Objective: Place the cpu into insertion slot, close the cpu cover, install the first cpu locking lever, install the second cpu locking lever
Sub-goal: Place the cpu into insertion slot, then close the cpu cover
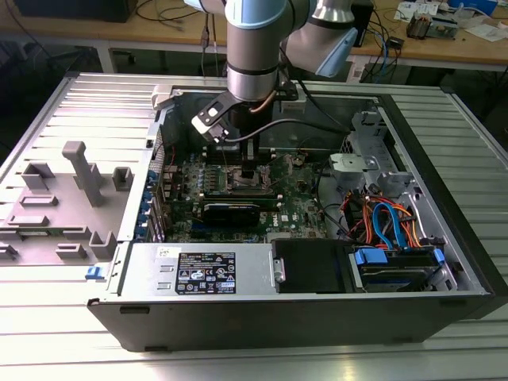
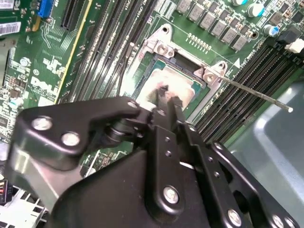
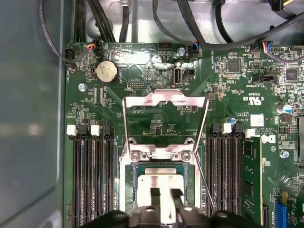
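Gripper (image 3: 165, 191) low over the cpu (image 3: 164, 179) seated in the insertion slot (image 3: 137, 190), fingers narrowly parted, clasping nothing; cpu cover (image 3: 164, 98) swung back, giving access.

A lab workshop: wooden benches (image 1: 95, 32) strewn with cables (image 1: 389, 44) behind an opened computer case (image 1: 317, 302)

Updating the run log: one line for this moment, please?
claw over cpu | cpu in insertion slot | cpu cover open
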